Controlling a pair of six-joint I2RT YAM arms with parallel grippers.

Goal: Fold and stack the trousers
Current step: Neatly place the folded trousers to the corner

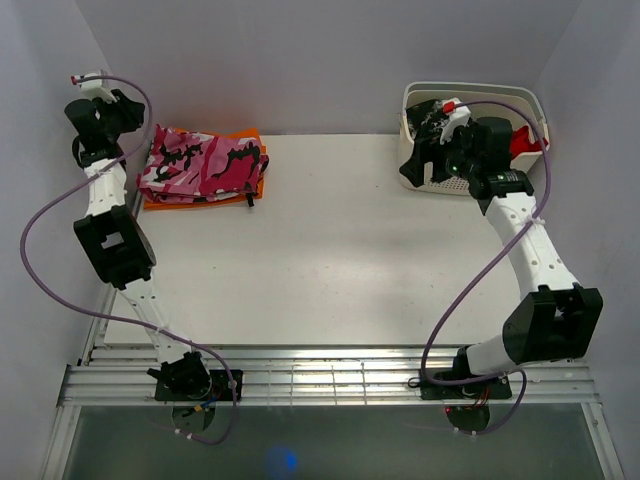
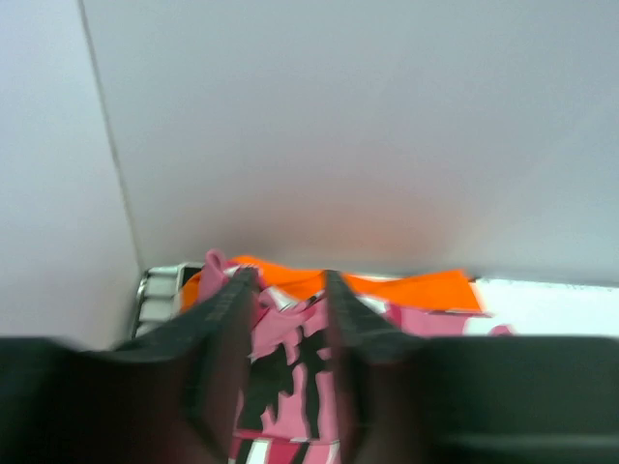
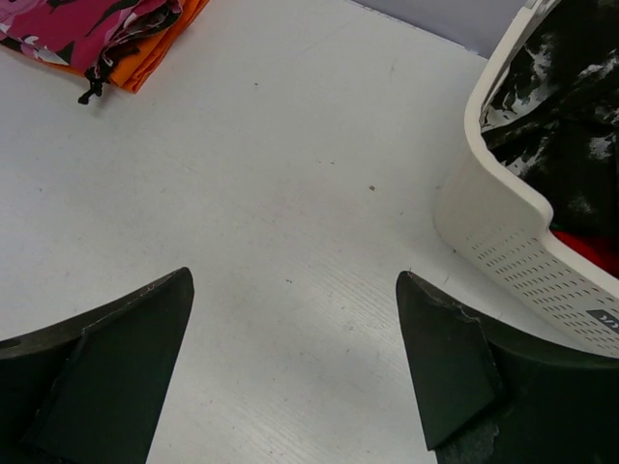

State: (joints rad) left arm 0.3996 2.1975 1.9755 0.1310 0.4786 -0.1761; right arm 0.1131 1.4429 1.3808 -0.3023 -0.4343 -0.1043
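The trousers [image 1: 200, 160] lie folded into a compact pink camouflage bundle at the table's [image 1: 330, 260] far left corner. They rest on a plain orange cloth [image 1: 190, 201], which shows as a border along the bundle's near and right edges. A black cord end [image 3: 92, 89] hangs off the bundle's near right corner onto the table.

The left gripper [image 2: 287, 277] is held over the table's far left edge, just beside the trousers. Its jaws stand a narrow gap apart and have hold of nothing (the pink print seen between them lies beyond the fingers [image 2: 227, 319], not in their grasp).

The right gripper [image 3: 292, 280] hangs above bare tabletop near the table's far right corner, its jaws spread wide and empty. Just beside it stands a white basket [image 3: 484, 203] with perforated walls, sitting at that far right corner. Inside the basket are a black-and-white speckled garment [image 3: 561, 106] and something red [image 3: 590, 246] beneath it, too little of which shows to identify.
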